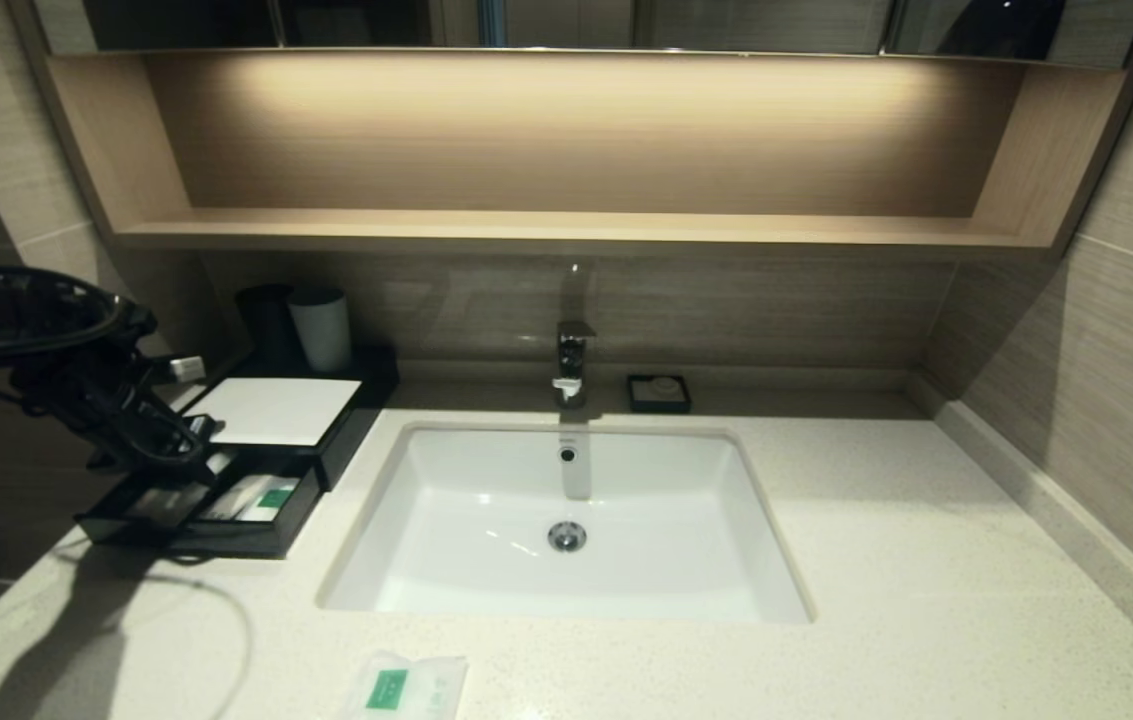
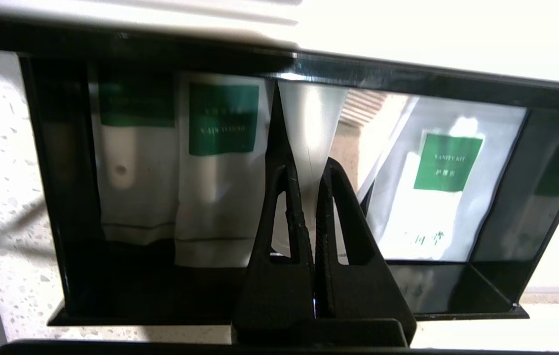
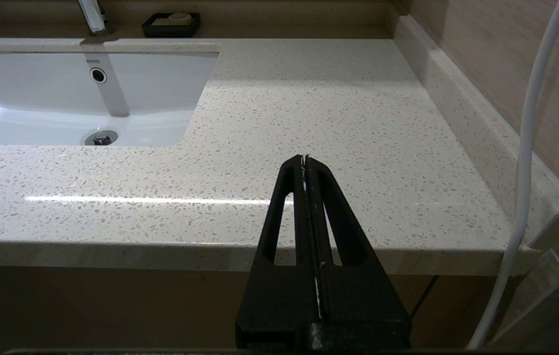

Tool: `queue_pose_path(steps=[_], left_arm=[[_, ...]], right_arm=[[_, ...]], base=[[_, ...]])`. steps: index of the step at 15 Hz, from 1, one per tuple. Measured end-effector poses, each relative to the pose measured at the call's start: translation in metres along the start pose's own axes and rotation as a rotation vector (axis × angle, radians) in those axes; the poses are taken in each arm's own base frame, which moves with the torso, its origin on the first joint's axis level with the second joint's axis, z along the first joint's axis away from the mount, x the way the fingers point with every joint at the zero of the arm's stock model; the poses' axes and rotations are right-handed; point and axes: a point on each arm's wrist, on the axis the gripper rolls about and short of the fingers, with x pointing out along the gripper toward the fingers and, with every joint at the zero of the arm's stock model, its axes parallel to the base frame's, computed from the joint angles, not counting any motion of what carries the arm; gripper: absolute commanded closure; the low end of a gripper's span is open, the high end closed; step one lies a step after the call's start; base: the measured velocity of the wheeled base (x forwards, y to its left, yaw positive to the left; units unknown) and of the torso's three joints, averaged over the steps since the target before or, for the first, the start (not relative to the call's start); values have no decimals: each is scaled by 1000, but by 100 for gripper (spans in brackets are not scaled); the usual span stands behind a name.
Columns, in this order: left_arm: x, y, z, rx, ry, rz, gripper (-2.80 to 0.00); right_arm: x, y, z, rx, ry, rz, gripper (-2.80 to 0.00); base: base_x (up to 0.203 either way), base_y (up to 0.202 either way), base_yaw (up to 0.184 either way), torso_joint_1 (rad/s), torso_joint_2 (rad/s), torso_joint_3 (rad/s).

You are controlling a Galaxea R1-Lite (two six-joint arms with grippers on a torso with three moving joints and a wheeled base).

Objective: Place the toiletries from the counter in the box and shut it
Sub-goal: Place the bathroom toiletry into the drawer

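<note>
Over the open drawer (image 2: 289,276) of the box (image 1: 276,410), at the counter's (image 1: 876,560) far left, my left fingers (image 2: 299,217) are clenched on a clear-wrapped packet (image 2: 316,128) that hangs between them. Below lie two wrapped toothbrushes (image 2: 217,162) with green labels side by side, and a flat vanity kit packet (image 2: 444,187) off to one side. One white sachet (image 1: 406,687) with a green square sits alone on the counter's near edge, in front of the sink (image 1: 566,520). My right fingers (image 3: 305,162) are pressed together, holding nothing, parked off the counter's front edge.
</note>
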Motion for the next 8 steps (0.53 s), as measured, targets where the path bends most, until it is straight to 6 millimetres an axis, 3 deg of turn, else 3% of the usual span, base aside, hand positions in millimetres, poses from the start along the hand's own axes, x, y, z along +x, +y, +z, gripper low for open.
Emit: queue_pose_path(steps=[8], left_arm=[[0, 1, 2, 11, -14, 14, 0]], right_arm=[[0, 0, 0, 0, 0, 0, 0]], base=[[0, 0, 0, 0, 0, 0]])
